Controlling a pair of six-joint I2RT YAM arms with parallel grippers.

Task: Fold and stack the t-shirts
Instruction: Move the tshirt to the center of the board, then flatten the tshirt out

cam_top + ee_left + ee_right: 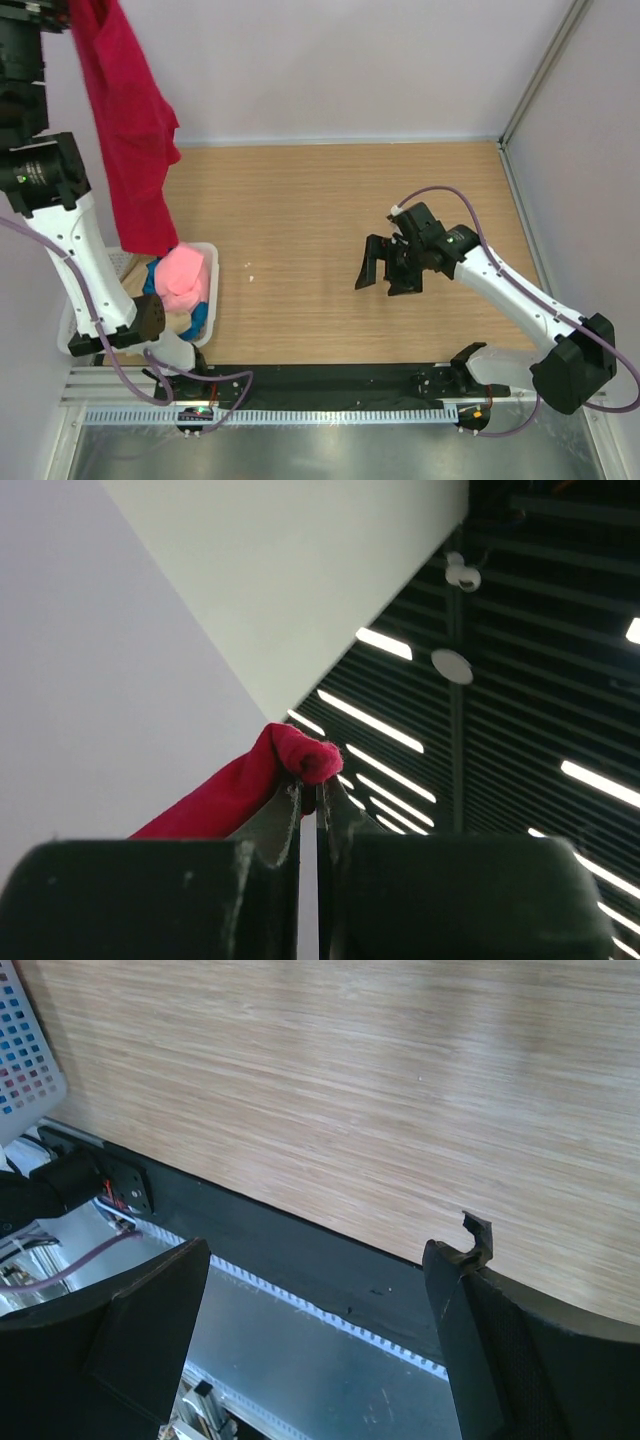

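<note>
At the left rear of the wooden surface (320,200), one bright red t-shirt (130,120) is hanging full length from the raised left arm, its lower end reaching down to the one white mesh basket (210,262) at the near left edge. Three more t-shirts are lying bunched in that basket: one pink t-shirt (185,275) on top, one blue t-shirt (197,318) showing around it, and one beige t-shirt (180,325) peeking out at the near side. That is making four shirts in all, none of them folded or stacked. Whether the red hem is touching the pink cloth cannot be told from above.

Only the left wrist view is showing the grip itself. There the left claw (318,790) is pressed together on a small knot of the red cloth (270,775), with the fingers pointing up at a white wall and rows of ceiling lights.

Over on the right, the right claw (385,272) is hovering above bare wood, well apart from the basket and every shirt. The overhead view is showing its two fingers spread, and its own wrist view is confirming this: the right claw (335,1245) is gaping wide and gripping nothing. That wrist view is also catching a corner of the basket (25,1050) at its far left edge.
</note>
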